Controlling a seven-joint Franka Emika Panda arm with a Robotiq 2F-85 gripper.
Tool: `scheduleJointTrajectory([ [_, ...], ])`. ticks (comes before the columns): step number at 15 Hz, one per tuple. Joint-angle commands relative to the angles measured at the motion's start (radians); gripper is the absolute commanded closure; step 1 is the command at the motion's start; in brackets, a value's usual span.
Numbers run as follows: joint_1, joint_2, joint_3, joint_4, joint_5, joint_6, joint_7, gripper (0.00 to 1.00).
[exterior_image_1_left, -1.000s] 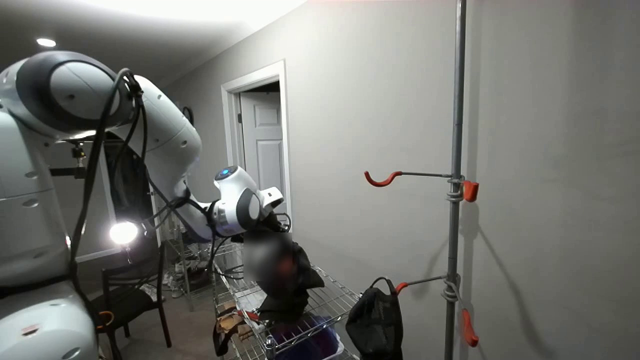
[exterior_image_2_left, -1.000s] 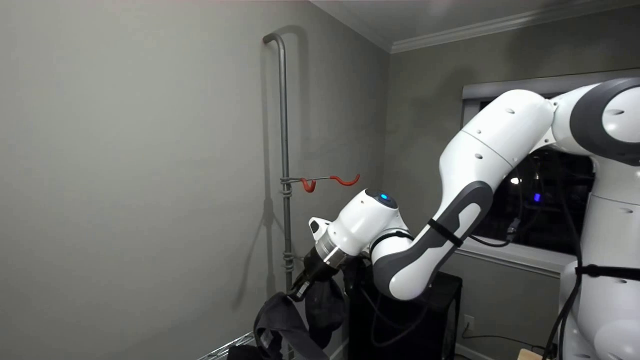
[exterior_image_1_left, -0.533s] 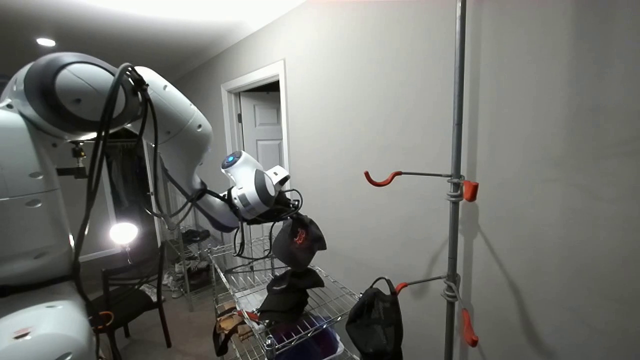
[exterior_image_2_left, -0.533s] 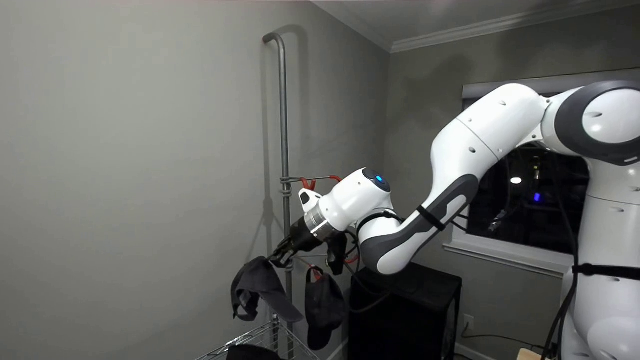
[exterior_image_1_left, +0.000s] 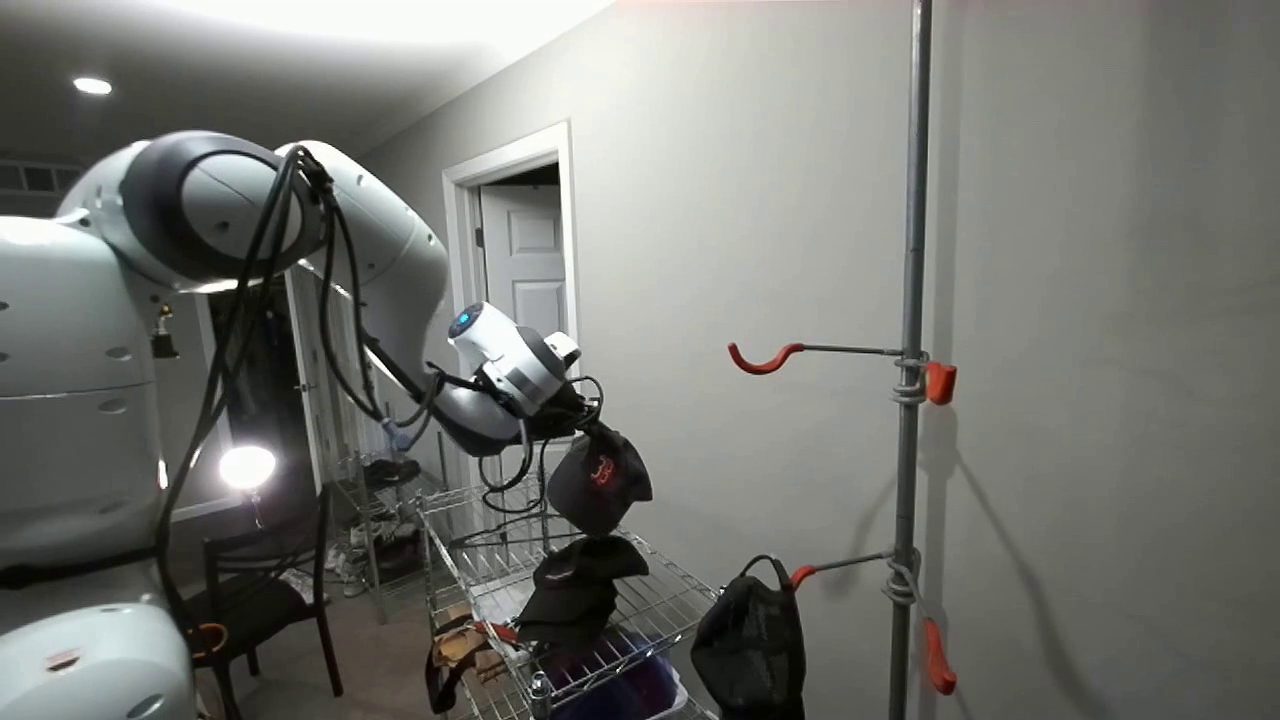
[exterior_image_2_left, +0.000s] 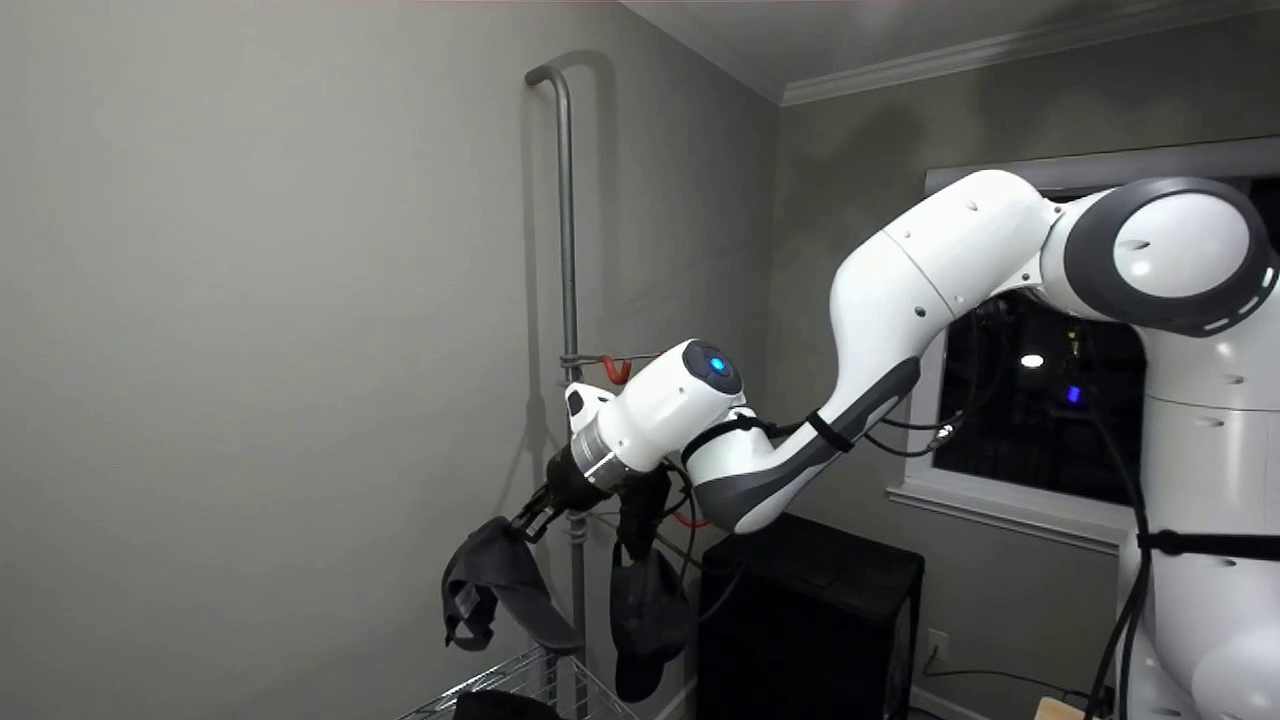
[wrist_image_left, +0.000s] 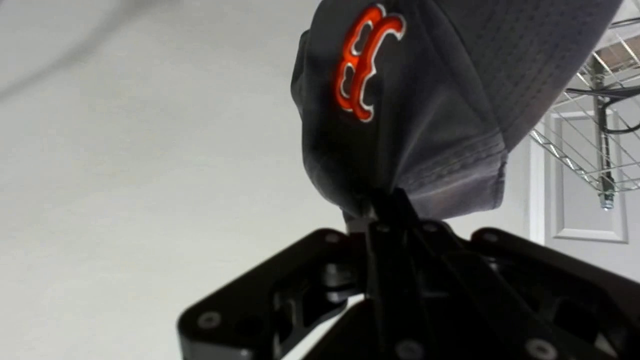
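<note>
While the white jointed robot arm (exterior_image_2_left: 920, 265) extends in front of a gray painted wall (exterior_image_2_left: 280, 330), we see its black two-fingered gripper (wrist_image_left: 387, 200) clamped on a charcoal-gray cloth baseball cap (wrist_image_left: 430, 105) bearing a red letter emblem (wrist_image_left: 362, 75) edged in white. From the wrist, we look along fingertips (wrist_image_left: 400, 215) pressed close together, the cap's fabric pinched between them. In both exterior views we find the cap suspended in midair from that grip, its brim (exterior_image_2_left: 540, 612) tilting downward. Below it, with a gap between, black brimmed fabric headwear (exterior_image_1_left: 570, 605) lies on a chrome wire shelf rack (exterior_image_1_left: 672, 580); whether it is one piece or two, we cannot tell. Near the tall gray metal pole (exterior_image_1_left: 912, 250), a black mesh-sided cap (exterior_image_1_left: 752, 640) dangles from the red-tipped lower hook (exterior_image_1_left: 803, 575), while a curved, red-tipped upper hook (exterior_image_1_left: 765, 362) juts out above it. Beneath the rack's shelf we spot a purple plastic bin (exterior_image_1_left: 615, 690); a dark chair (exterior_image_1_left: 250, 608) and a glowing round lamp (exterior_image_1_left: 247, 467) stand beyond the arm.
</note>
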Motion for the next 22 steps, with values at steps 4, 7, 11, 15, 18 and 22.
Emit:
scheduleJointTrajectory([
  [4,0.158,0.098,0.029,0.004,-0.375,-0.360,0.449,0.96],
  [7,0.210,0.162,0.054,-0.023,-0.302,-0.452,0.462,0.96],
  [11,0.185,0.218,0.118,-0.025,-0.264,-0.501,0.450,0.96],
  [15,0.172,0.239,0.127,-0.020,-0.241,-0.495,0.441,0.70],
  [18,0.154,0.236,0.131,-0.025,-0.195,-0.472,0.416,0.53],
  [22,0.090,0.195,0.166,-0.055,0.023,-0.296,0.281,0.27],
])
